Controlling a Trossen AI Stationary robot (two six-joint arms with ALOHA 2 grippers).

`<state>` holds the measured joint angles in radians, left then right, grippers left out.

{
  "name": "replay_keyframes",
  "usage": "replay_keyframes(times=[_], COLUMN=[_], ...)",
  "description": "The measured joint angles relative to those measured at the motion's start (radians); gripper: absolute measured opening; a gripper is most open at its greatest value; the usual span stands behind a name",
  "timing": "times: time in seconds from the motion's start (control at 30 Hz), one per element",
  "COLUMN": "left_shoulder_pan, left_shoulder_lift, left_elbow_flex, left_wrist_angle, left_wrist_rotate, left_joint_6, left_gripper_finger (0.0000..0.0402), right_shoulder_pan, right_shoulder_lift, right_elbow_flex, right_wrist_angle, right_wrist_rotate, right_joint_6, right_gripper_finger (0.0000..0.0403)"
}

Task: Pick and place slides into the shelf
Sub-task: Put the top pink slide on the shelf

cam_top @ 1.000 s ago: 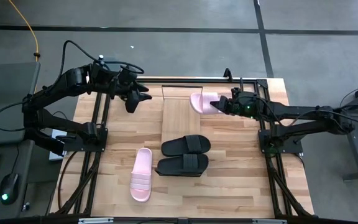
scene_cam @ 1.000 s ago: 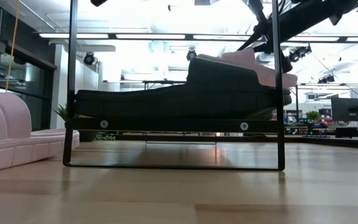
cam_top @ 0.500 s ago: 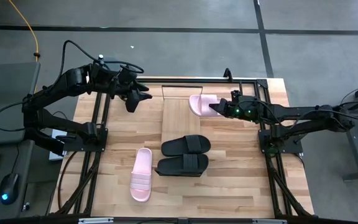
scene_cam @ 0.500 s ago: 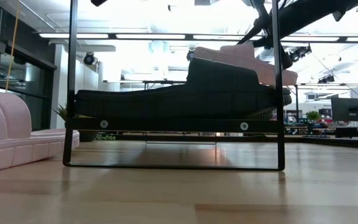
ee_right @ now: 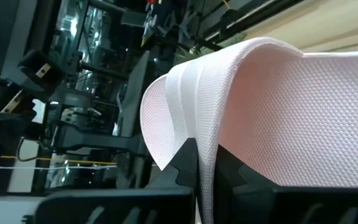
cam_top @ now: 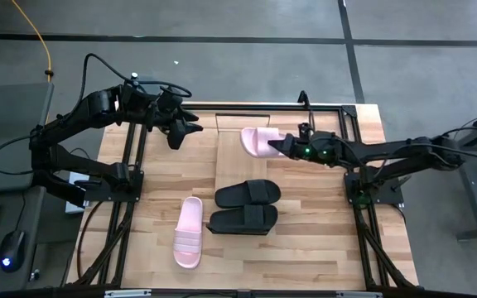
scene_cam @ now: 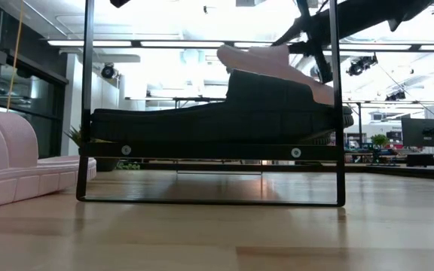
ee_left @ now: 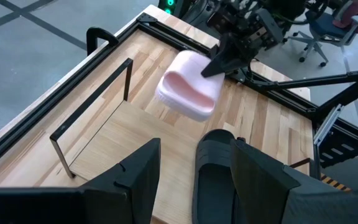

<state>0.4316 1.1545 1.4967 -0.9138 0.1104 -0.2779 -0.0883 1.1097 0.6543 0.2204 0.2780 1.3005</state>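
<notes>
One slide (cam_top: 257,140) hung over the shelf's (cam_top: 240,157) far right corner. Two slides (cam_top: 248,193) lay at its near end, a fourth (cam_top: 189,232) to their left

We count four slides in all — two pink and two black. One pink slide (cam_top: 257,140) hangs over the far end of the shelf (cam_top: 240,157), clamped in the right tool (cam_top: 281,146); the other pink slide (cam_top: 189,232) lies flat on the worktop (cam_top: 305,240). The first black slide (cam_top: 248,193) and the second black slide (cam_top: 243,218) lie side by side at the shelf's near end. We see one shelf, one worktop and two arms — each with one tool, the left tool (cam_top: 190,130) hovering with its fingers apart.
</notes>
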Motion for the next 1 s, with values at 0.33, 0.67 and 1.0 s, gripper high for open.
replay_keyframes(times=[0.33, 0.67, 1.0], left_shoulder_pan=[0.0, 0.0, 0.0], left_shoulder_lift=[0.0, 0.0, 0.0], left_elbow_flex=[0.0, 0.0, 0.0], left_wrist_angle=[0.0, -0.002, -0.002], left_wrist_rotate=[0.0, 0.0, -0.009], left_joint_6=[0.0, -0.018, -0.015], left_gripper_finger=[0.0179, 0.0179, 0.0179], right_shoulder_pan=[0.0, 0.039, 0.057], right_shoulder_lift=[0.209, 0.352, 0.412], right_elbow_flex=[0.172, 0.299, 0.3], right_wrist_angle=[-0.004, -0.109, -0.104], right_wrist_rotate=[-0.085, -0.094, -0.094], right_joint_6=[-0.081, -0.048, -0.013], right_gripper_finger=[0.0, 0.0, 0.0])
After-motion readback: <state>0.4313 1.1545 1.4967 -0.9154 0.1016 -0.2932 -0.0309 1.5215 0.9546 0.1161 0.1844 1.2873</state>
